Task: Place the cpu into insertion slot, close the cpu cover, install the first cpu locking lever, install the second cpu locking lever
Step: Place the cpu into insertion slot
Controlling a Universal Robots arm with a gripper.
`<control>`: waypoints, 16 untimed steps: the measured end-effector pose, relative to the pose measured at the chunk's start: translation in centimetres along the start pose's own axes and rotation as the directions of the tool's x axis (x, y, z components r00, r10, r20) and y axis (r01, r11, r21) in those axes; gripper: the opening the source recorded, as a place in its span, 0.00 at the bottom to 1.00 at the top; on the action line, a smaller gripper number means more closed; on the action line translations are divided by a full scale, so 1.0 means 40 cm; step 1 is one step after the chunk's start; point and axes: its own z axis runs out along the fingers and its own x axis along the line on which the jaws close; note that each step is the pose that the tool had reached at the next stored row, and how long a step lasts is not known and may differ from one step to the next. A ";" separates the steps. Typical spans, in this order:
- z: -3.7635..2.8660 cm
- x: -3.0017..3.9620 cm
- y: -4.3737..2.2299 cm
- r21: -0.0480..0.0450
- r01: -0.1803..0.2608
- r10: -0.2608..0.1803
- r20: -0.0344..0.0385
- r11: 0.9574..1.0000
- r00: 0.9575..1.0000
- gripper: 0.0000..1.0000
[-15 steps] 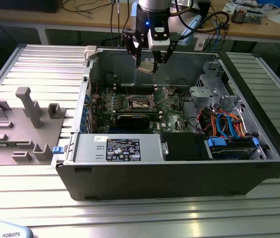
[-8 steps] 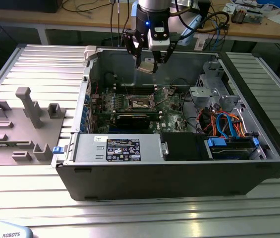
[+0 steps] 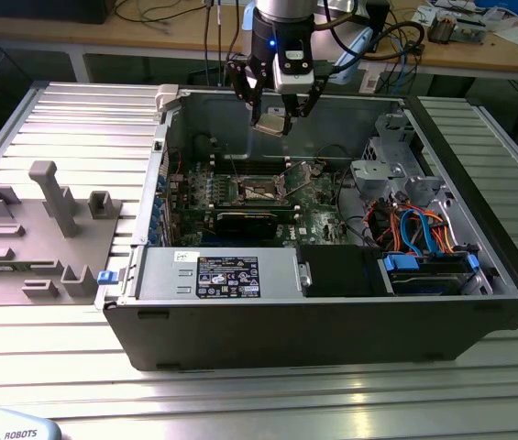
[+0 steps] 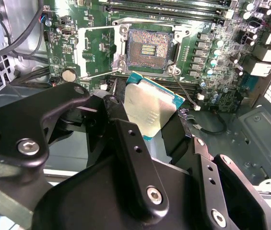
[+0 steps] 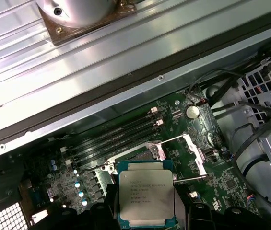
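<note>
Above the open computer case (image 3: 332,321), near its wall farthest from the exterior camera, the arm hangs with its jaws pinching the cpu (image 3: 270,124). In both wrist views the black fingers (image 4: 125,139) press on two opposite edges of the chip (image 5: 146,199). Its silvery top is left bare. That grip looks chosen to keep the underside contacts untouched and the chip square for lowering.

The cpu is held well clear of the motherboard (image 3: 314,206), about level with the case's upper rim, so it is not yet in the insertion slot (image 4: 147,50). In the second wrist view the slot is empty, its field of contacts exposed inside a thin metal rim. The cpu cover (image 4: 97,52) is swung open to one side of the slot, which leaves the opening free to take the chip. A thin locking lever (image 4: 183,91) stands loose beside the slot rather than latched down, as it would have to be for the cover to be up.

The case lies on its side on a ribbed metal table (image 3: 240,403), which puts the board face up under the arm. The silver power supply box (image 3: 226,275) fills the case's near edge, well apart from the slot. A grey parts holder (image 3: 38,229) sits on the table outside the case, toward the exterior view's left.
</note>
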 end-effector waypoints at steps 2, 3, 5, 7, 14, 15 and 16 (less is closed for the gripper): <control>0.000 0.000 0.000 0.000 -0.001 0.001 0.000 1.000 1.000 0.54; 0.000 0.000 0.000 0.000 -0.001 0.001 0.000 1.000 1.000 0.54; 0.000 0.000 0.000 0.000 -0.002 0.002 0.000 1.000 1.000 0.54; 0.000 0.000 0.000 0.000 -0.003 0.003 0.000 1.000 1.000 0.54; 0.000 0.000 0.000 0.000 -0.007 0.007 0.001 1.000 1.000 0.54; 0.000 0.000 0.000 0.000 -0.008 0.008 0.001 1.000 1.000 0.54; 0.000 0.000 0.000 0.000 -0.008 0.008 0.001 1.000 1.000 0.54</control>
